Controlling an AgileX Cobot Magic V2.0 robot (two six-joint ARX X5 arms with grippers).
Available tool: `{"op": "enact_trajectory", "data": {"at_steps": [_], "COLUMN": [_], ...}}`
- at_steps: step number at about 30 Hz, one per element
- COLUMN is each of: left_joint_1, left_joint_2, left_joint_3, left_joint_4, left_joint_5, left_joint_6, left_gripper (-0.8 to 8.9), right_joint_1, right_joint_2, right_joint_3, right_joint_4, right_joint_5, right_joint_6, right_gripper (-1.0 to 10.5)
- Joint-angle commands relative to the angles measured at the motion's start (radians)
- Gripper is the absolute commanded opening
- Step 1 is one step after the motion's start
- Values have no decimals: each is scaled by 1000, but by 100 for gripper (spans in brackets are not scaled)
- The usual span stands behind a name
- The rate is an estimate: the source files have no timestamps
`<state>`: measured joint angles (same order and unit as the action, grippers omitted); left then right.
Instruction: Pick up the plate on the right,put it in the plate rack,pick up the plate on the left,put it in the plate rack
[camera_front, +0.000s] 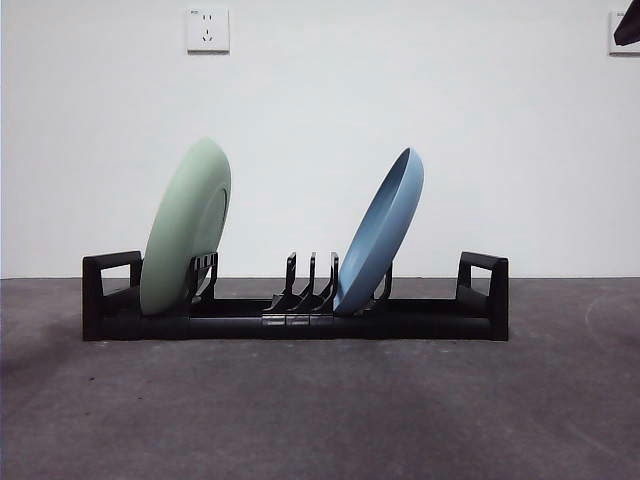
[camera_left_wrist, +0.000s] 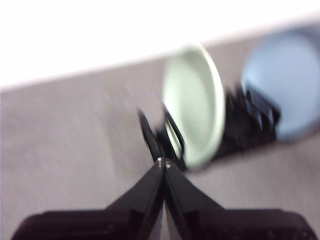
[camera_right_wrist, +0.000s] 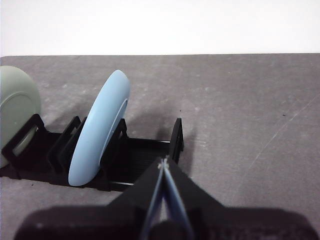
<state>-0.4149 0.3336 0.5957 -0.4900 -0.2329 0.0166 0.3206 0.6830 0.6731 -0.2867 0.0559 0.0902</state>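
The plate rack (camera_front: 300, 310) looks like moulded black plastic with a dull sheen on its prongs and handles. The green plate (camera_front: 186, 228) has a smooth, matt, pale finish; the blue plate (camera_front: 380, 232) is equally smooth with a soft satin look along its rim. The surface (camera_front: 320, 410) under the rack is dark grey, matt and faintly mottled, with light scuffs. Behind the rack, the wall (camera_front: 320, 120) is plain matt white, and its socket (camera_front: 208, 29) looks like smooth white plastic.

No lettering, label, brand or number can be read on anything in these views
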Motion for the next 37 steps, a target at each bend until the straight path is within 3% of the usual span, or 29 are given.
{"op": "enact_trajectory", "data": {"at_steps": [1,11,21,37], "left_joint_1": [89,315,332,332], "left_joint_2": [-73,-302,-332,-332], "left_joint_3": [-65,-368,-533,-578], "left_joint_4": [49,195,289,276], "left_joint_5": [32,209,234,235], "left_joint_6": [31,66,66,59], "left_gripper": [-3,-3,-3,-3], "right_joint_1": [1,1,1,1], "right_joint_2": [-2,-3,-2,-2], "right_joint_3": [-10,-10,-10,-10], "right_joint_4": [8,8,9,8], "right_joint_5": [3,3,3,3], "right_joint_6": [9,8,8,9], "right_gripper": [5,5,5,5]}}
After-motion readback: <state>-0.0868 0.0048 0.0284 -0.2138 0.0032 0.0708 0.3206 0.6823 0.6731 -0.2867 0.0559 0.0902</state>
